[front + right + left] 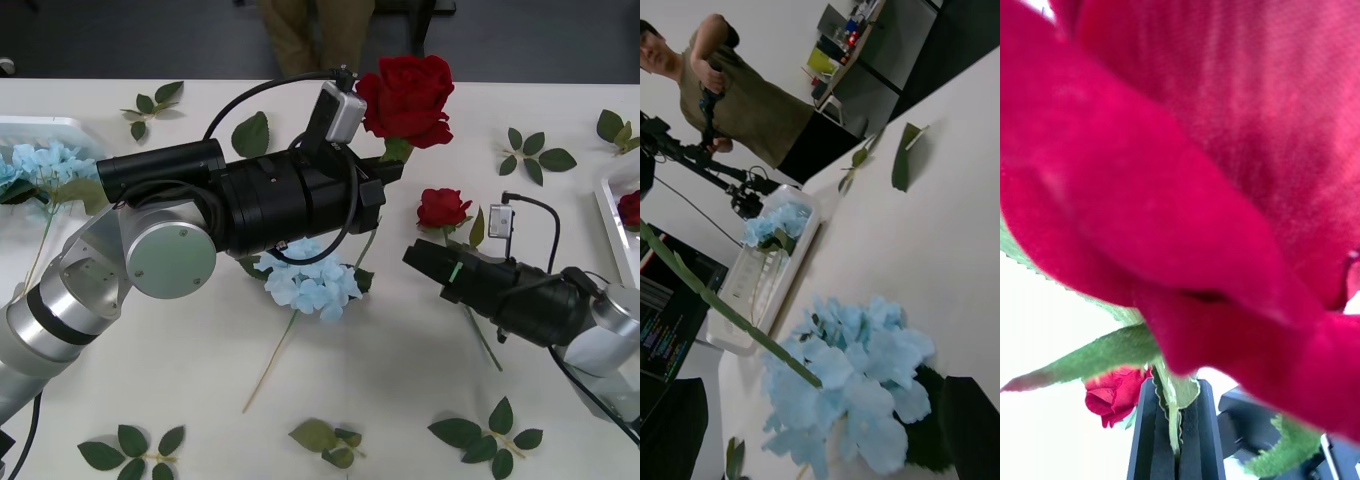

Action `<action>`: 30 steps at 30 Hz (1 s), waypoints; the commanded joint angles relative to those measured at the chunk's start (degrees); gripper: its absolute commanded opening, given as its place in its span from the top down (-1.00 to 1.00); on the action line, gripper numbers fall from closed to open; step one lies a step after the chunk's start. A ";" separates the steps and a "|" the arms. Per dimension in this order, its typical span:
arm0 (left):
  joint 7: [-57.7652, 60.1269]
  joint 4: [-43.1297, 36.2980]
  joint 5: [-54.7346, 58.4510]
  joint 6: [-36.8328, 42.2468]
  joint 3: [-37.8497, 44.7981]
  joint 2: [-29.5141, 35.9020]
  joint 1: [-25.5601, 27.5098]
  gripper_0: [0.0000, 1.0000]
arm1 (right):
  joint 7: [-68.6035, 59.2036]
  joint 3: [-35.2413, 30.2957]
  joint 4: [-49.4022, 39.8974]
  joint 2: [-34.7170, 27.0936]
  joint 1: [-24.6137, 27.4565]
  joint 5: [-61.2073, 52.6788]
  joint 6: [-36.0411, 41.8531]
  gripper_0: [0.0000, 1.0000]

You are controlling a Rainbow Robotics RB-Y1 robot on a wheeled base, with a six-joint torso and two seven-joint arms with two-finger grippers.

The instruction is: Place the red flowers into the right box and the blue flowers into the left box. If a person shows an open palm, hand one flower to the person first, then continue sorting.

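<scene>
1. Centrally, the left gripper (385, 165) is held above the table (400, 400), its black fingers (1154, 442) pressed together on the stem of a large red rose (408, 92).
2. That rose's head stands just beyond the left gripper's tip, over the far middle of the table; in the left wrist view its petals (1195, 187) are very close, with green sepals directly above the clamped fingers.
3. A second, smaller rose (443, 208) lies on the table just to the right of the left gripper and below it, its stem running toward the near edge.
4. The right gripper (420, 258) points left, low over the table, its tip just beside the smaller rose. Its fingers are parted.
5. A blue hydrangea (315, 280) lies on the table under the left forearm, to the left of the right gripper's tip; in the right wrist view it sits right in front of that gripper (850, 382).
6. Further left of both grippers, the left box (55, 125) holds another blue hydrangea (40, 165).
7. Far right of the right gripper, the right box (608, 215) holds a third rose (630, 208).
8. Loose leaf sprigs (485, 435) lie scattered across the table.
</scene>
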 commanded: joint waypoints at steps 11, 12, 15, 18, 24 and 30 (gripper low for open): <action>-2.13 -0.66 0.69 -0.87 0.04 -0.92 0.99 1.00 | -0.67 9.21 -0.92 3.67 -7.76 -6.39 -4.69 -0.78; -2.13 -0.66 0.69 -0.87 -0.04 -0.83 0.99 1.00 | -0.67 9.56 -0.92 3.67 -7.85 -6.48 -4.69 -0.78; -2.13 -0.66 0.69 -0.87 0.04 -0.83 0.90 1.00 | -0.67 10.26 -1.09 3.76 -8.20 -6.48 -4.78 -0.79; -2.13 -0.66 0.69 -1.14 0.04 -0.83 0.90 1.00 | -0.67 10.96 -1.09 3.85 -8.90 -6.04 -5.05 -0.77; -2.22 -0.66 1.30 -1.14 -0.04 -0.75 0.99 1.00 | -0.67 12.28 -1.18 4.20 -10.66 -6.13 -6.72 0.47; -2.31 -0.57 1.30 -1.14 0.04 -0.66 0.90 1.00 | -0.67 12.63 -1.09 4.64 -11.45 -6.13 -8.30 1.00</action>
